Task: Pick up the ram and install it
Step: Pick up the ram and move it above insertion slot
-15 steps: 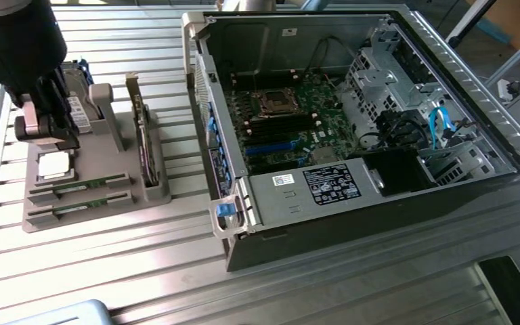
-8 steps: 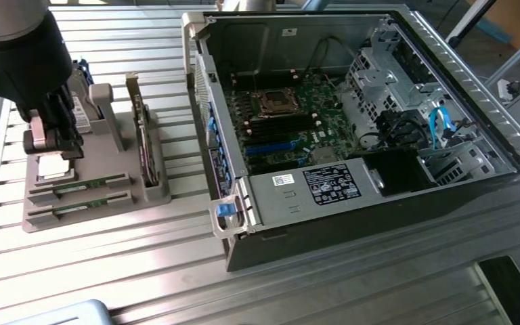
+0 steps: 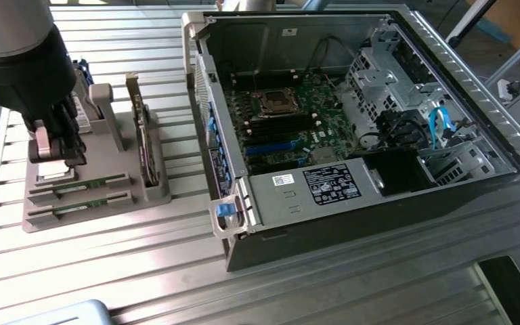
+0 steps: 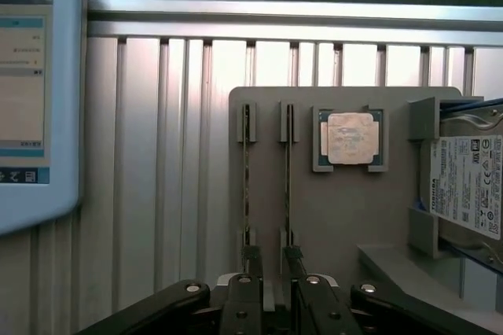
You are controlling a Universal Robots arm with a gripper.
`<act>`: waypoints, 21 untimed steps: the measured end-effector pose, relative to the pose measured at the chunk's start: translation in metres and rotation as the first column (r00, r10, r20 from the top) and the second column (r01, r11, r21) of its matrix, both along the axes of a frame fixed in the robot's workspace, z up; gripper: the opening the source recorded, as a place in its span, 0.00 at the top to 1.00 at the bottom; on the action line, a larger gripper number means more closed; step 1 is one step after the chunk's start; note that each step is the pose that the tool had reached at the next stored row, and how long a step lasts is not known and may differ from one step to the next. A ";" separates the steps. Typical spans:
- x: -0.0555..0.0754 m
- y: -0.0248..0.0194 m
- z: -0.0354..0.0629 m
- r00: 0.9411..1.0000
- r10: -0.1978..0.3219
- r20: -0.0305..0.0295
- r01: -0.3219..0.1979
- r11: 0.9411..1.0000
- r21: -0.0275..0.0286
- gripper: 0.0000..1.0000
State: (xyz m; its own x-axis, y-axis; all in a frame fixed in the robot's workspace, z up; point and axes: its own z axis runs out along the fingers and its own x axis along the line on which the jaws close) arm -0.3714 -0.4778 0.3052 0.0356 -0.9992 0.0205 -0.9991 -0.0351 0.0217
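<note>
1. Gripper [image 3: 59,157] [image 4: 271,276] low over holder [image 4: 330,225], jaws parted, nothing held.
2. Ram [image 4: 288,170] on edge in holder slot, between second ram [image 4: 246,170] and CPU [image 4: 350,138].
3. Open PC case [image 3: 269,47] sits on the exterior view's right of holder.

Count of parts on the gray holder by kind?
RAM sticks: 2
CPU: 1
Hard drive: 1
Expansion card: 1
Total: 5
</note>
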 end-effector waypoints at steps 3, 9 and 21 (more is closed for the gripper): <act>0.000 -0.0017 -0.0064 1.000 0.000 0.000 0.000 1.000 0.000 0.75; 0.000 -0.0053 -0.0194 1.000 0.000 0.000 0.000 1.000 0.000 0.75; 0.000 -0.0121 -0.0389 1.000 0.000 0.000 0.000 1.000 0.000 0.75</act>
